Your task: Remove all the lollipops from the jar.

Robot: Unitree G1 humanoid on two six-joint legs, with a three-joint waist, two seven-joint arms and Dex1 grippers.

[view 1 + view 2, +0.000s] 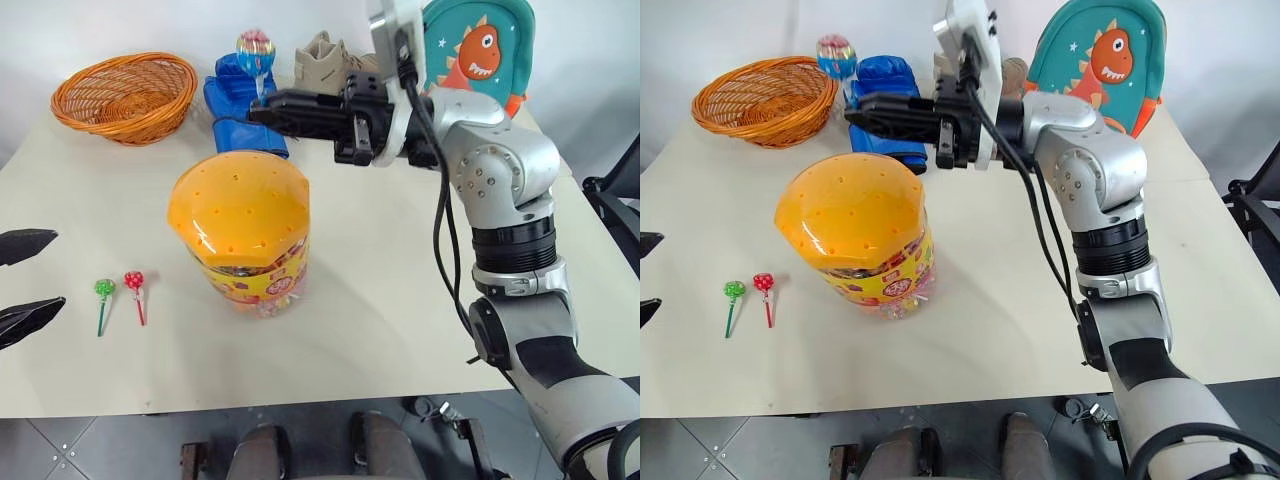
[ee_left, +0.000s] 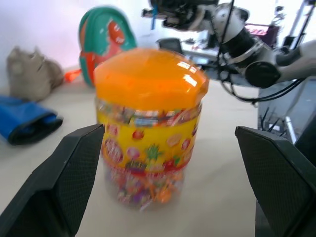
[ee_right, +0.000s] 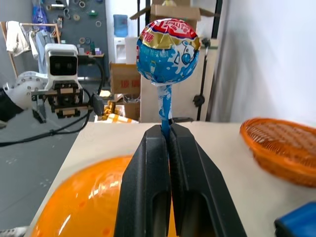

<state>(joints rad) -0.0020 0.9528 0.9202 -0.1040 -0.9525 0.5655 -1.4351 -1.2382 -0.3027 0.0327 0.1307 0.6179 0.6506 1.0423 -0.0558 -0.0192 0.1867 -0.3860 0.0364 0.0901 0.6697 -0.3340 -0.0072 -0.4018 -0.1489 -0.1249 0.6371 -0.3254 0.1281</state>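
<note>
left gripper [image 1: 28,280] cut off by frame edge, jar [image 2: 148,123] blurred, backpack [image 1: 480,50] partly hidden by arm

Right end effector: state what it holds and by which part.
The right end effector holds the blue lollipop by its stick, just below the candy head.

Right arm [image 1: 500,180] silver-grey with black joint rings, screw dots, black cables; right gripper [image 1: 262,110] fingers black, textured.
</note>
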